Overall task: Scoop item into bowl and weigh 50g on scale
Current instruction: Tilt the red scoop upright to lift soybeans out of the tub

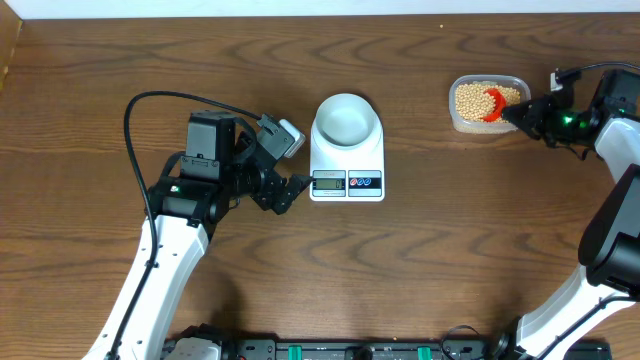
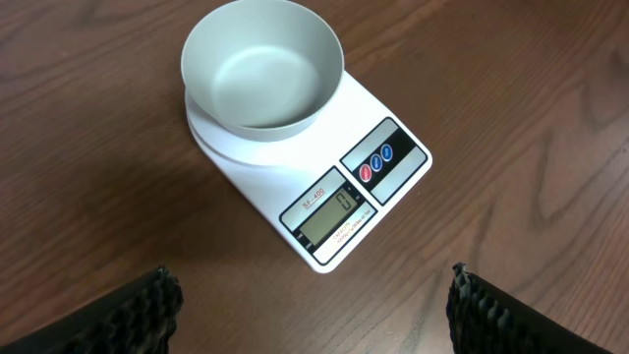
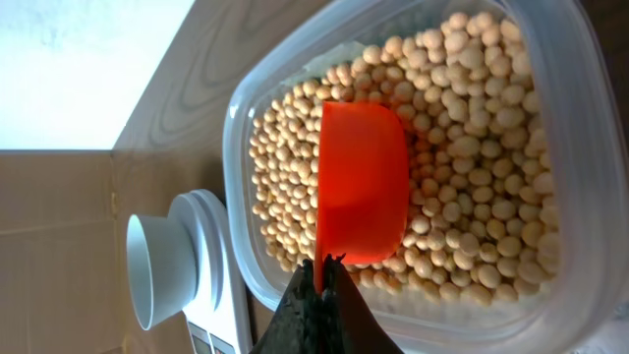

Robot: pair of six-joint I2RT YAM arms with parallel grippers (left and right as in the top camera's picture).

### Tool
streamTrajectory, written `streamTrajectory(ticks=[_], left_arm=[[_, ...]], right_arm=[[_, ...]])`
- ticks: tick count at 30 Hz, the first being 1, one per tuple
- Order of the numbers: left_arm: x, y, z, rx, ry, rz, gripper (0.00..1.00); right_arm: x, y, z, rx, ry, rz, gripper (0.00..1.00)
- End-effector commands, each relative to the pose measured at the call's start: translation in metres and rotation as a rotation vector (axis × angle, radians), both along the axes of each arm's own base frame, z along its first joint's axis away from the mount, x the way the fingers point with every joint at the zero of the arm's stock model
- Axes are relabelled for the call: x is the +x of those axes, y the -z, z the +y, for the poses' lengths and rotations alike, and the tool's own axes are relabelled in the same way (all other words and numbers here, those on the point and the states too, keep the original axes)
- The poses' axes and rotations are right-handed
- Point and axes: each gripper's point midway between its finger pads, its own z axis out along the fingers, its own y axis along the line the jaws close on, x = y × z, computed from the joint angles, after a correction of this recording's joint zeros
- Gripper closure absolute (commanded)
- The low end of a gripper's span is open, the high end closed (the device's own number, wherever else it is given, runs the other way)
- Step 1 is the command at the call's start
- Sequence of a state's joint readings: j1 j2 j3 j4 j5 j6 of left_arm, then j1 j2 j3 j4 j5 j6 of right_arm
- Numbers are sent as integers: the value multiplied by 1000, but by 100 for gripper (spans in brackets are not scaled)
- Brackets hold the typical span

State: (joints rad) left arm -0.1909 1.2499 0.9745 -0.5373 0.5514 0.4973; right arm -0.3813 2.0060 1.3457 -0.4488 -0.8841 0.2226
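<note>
The pale bowl [image 1: 346, 120] [image 2: 263, 71] [image 3: 157, 270] stands empty on the white scale [image 1: 348, 165] [image 2: 378, 202]. Tan beans [image 1: 472, 97] [image 3: 472, 187] fill a clear plastic tub [image 1: 487, 104] [image 3: 580, 177] at the far right. My right gripper [image 1: 516, 113] [image 3: 321, 280] is shut on the handle of an orange scoop [image 1: 492, 104] [image 3: 362, 177] whose cup rests in the beans. My left gripper [image 1: 290, 192] [image 2: 314, 305] hovers open just left of the scale's display, nothing between its fingers [image 2: 138, 315].
The left arm's cable [image 1: 150, 110] loops over the table at the left. The table's back edge [image 1: 320, 18] runs behind the tub and scale. Bare wood lies between the scale and the tub.
</note>
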Motion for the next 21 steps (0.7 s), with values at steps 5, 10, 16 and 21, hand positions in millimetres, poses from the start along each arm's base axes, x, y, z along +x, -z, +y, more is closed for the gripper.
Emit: streamTrajectory(ticks=[5,10,16,21], left_arm=[[-2,-1,0,-7,-2,1,11],[-2,-1,0,-7,-2,1,11],[-2,-1,0,-7,-2,1,11],[-2,-1,0,-7,-2,1,11]], right_arm=[[2,0,5,85,6,10,99],[2,-1,6,92,2,6,99],[2,-3,8,103,-4,-1,99],[2,-5,6,106,-4,-7,99]])
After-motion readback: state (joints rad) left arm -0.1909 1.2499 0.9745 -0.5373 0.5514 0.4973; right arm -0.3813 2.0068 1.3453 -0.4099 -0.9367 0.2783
